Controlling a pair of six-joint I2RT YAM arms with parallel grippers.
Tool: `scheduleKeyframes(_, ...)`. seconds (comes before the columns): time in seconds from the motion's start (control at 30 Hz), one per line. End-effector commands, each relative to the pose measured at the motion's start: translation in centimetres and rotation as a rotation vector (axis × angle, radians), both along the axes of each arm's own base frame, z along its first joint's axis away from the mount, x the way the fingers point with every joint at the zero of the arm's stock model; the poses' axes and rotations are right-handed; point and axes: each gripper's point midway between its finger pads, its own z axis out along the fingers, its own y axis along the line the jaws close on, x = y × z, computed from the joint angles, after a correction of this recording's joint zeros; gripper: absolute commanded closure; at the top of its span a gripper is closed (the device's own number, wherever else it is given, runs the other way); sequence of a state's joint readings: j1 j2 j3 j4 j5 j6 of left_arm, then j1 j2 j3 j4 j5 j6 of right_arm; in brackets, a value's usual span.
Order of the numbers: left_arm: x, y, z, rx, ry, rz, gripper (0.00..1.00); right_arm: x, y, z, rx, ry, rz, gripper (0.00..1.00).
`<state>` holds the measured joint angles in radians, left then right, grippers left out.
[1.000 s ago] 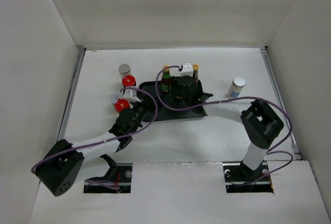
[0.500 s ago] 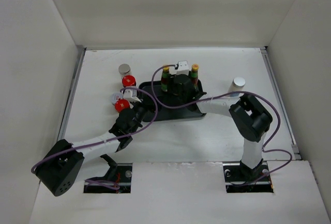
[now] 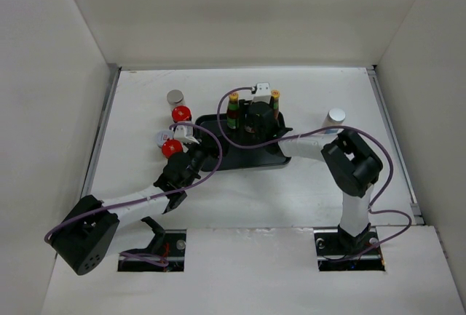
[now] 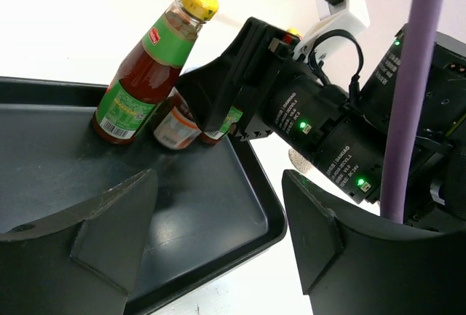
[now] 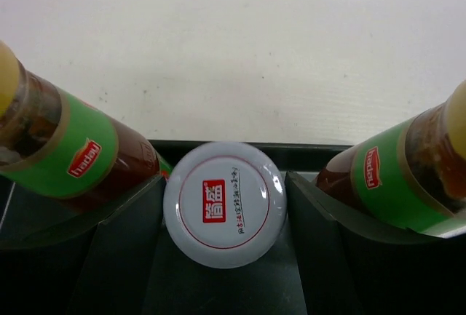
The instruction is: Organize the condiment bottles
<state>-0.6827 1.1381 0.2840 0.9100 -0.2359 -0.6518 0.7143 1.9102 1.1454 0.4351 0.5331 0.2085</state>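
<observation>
Top view: your right tool (image 3: 255, 118) stands over the far half of the black tray (image 3: 247, 158), between the left bottle (image 3: 233, 110) and the right bottle (image 3: 275, 102), both yellow-capped and upright. Left of the tray, on the surface (image 3: 306, 191), sit two red-lidded jars (image 3: 181, 113) (image 3: 172, 148) and two silver-lidded jars (image 3: 175, 97) (image 3: 162, 137). The white cylinder (image 3: 336, 116) stands apart to the right. Your left tool (image 3: 200, 153) is at the tray's left edge.

Left wrist view: left tool spread wide, nothing between its fingers. Ahead, the right tool clasps a labelled jar (image 4: 175, 124) just beside the left bottle.

Right wrist view: fingers (image 5: 120, 242) press both sides of that jar's white, red-logo lid. The jar is pinched, by the tray's far rim, between the bottles.
</observation>
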Motion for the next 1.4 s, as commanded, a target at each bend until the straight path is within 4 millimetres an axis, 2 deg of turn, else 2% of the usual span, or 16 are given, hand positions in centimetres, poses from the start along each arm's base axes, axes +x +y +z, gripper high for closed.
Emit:
scheduleKeyframes(0.0,0.2,0.0,2.3,-0.053,-0.063,0.002,0.32,1.0,1.6,7.5,0.170,-0.171,0.014,0.25)
scheduleKeyframes(0.17,0.2,0.0,2.3,-0.052,-0.062,0.002,0.32,0.5,1.1,8.1,0.180,-0.173,0.007,0.19)
scheduleKeyframes(0.3,0.1,0.1,2.5,-0.054,-0.066,0.003,0.32,-0.6,1.3,8.8,0.196,-0.176,0.019,0.21)
scheduleKeyframes(0.4,0.1,0.1,2.7,-0.054,-0.071,0.003,0.32,-2.4,1.8,10.0,0.202,-0.188,0.049,0.24)
scheduleKeyframes(0.5,0.1,0.1,2.7,-0.050,-0.071,0.003,0.33,-4.6,1.0,11.4,0.218,-0.206,0.048,0.29)
scheduleKeyframes(0.57,0.1,-0.1,2.7,-0.049,-0.070,0.000,0.33,-6.1,-0.8,12.1,0.225,-0.222,0.023,0.40)
scheduleKeyframes(0.63,0.1,-0.2,2.5,-0.045,-0.065,-0.003,0.33,-7.9,-3.0,12.6,0.248,-0.231,0.005,0.57)
scheduleKeyframes(0.67,0.1,-0.3,2.4,-0.043,-0.063,-0.006,0.33,-8.7,-4.5,12.7,0.258,-0.236,-0.011,0.64)
scheduleKeyframes(0.73,0.2,-0.6,2.1,-0.042,-0.055,-0.014,0.33,-9.6,-8.8,13.1,0.264,-0.249,-0.080,0.67)
scheduleKeyframes(0.83,0.3,-0.9,1.7,-0.040,-0.045,-0.025,0.33,-10.5,-16.1,12.7,0.251,-0.228,-0.258,0.59)
scheduleKeyframes(0.9,0.2,-1.1,1.7,-0.038,-0.048,-0.036,0.33,-10.9,-20.9,11.7,0.254,-0.191,-0.413,0.41)
scheduleKeyframes(0.97,0.2,-1.0,1.7,-0.041,-0.050,-0.033,0.33,-11.0,-24.2,10.4,0.237,-0.146,-0.520,0.23)
scheduleKeyframes(1.03,0.2,-0.9,1.6,-0.041,-0.048,-0.031,0.33,-10.6,-26.3,9.1,0.197,-0.093,-0.584,0.15)
scheduleKeyframes(1.1,0.2,-1.1,1.6,-0.039,-0.047,-0.036,0.33,-9.7,-27.1,8.4,0.170,-0.051,-0.604,0.12)
scheduleKeyframes(1.23,0.2,-1.1,1.4,-0.036,-0.042,-0.038,0.33,-6.9,-26.6,7.4,0.139,0.020,-0.567,0.08)
scheduleKeyframes(1.37,0.2,-0.9,1.6,-0.039,-0.048,-0.033,0.32,-5.6,-27.9,6.9,0.107,0.026,-0.629,0.08)
